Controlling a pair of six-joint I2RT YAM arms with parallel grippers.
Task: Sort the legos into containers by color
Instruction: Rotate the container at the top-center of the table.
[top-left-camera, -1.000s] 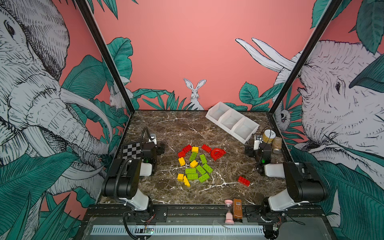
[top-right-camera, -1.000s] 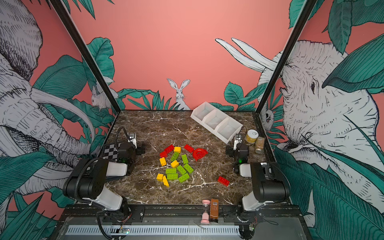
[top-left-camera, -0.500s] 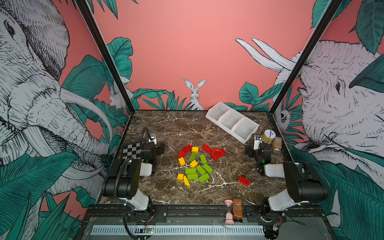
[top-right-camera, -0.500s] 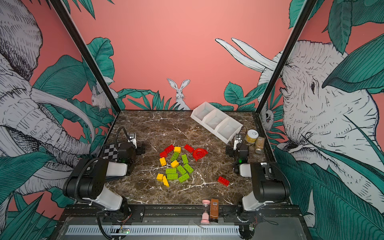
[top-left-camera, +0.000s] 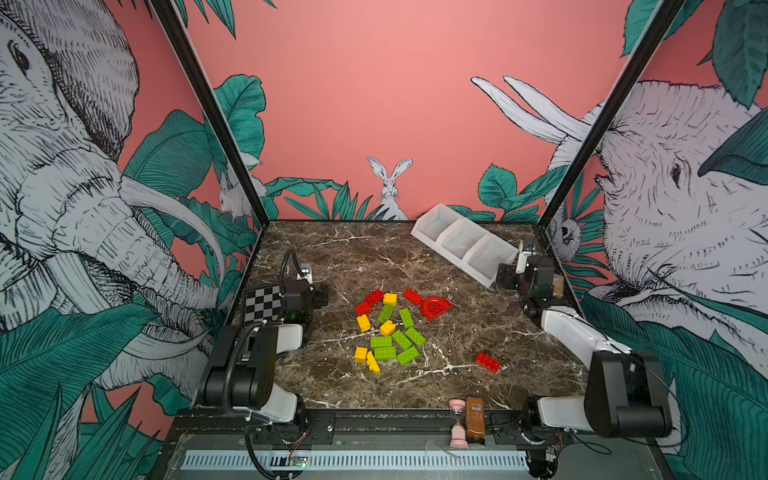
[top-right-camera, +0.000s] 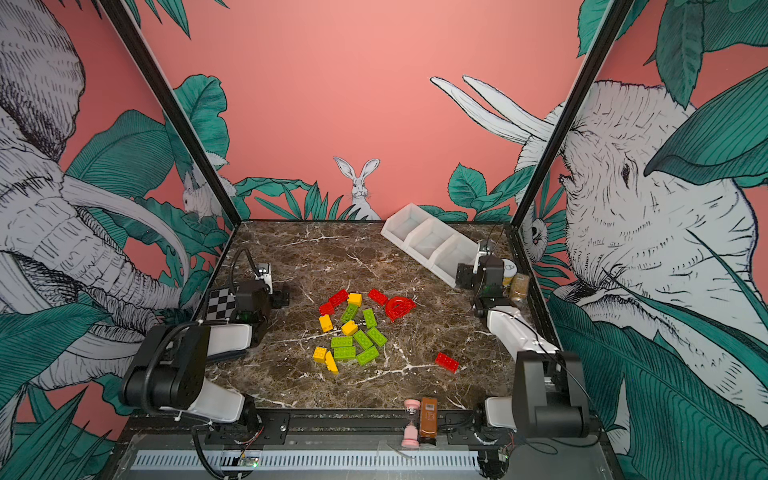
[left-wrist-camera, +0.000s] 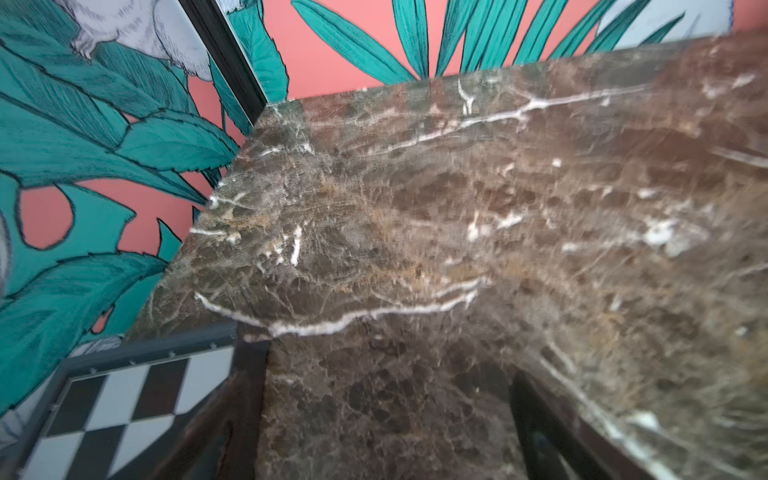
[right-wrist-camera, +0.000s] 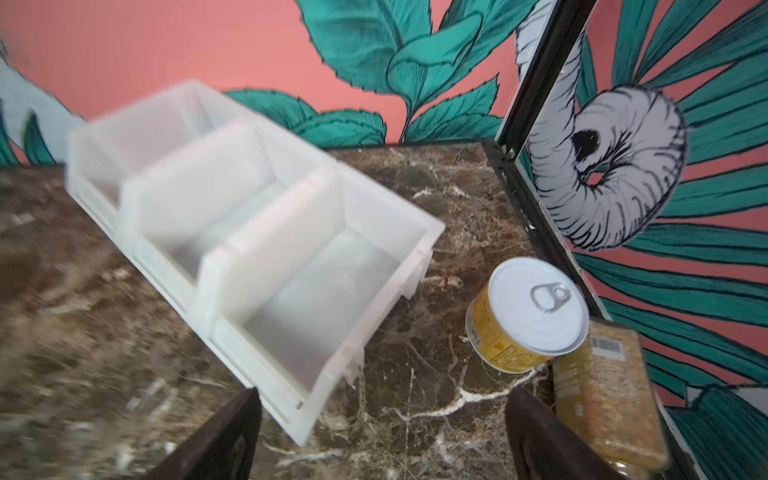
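Right gripper (right-wrist-camera: 380, 415) is lifting off its earlier low perch and edging toward the near end of the containers (top-left-camera: 463, 241), jaws standing wide, nothing between them. Left gripper (left-wrist-camera: 386, 395) is staying put over the marble table (left-wrist-camera: 415, 208), spread wide, empty. Legos (top-left-camera: 388, 328) are lying unmoved mid-table, with one red brick (top-left-camera: 487, 362) sitting apart nearer the right arm.

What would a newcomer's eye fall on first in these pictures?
The heap of red, yellow and green legos in the middle of the marble table stands out first. Then come the empty white containers at its far right corner, and a lone red brick lying apart.
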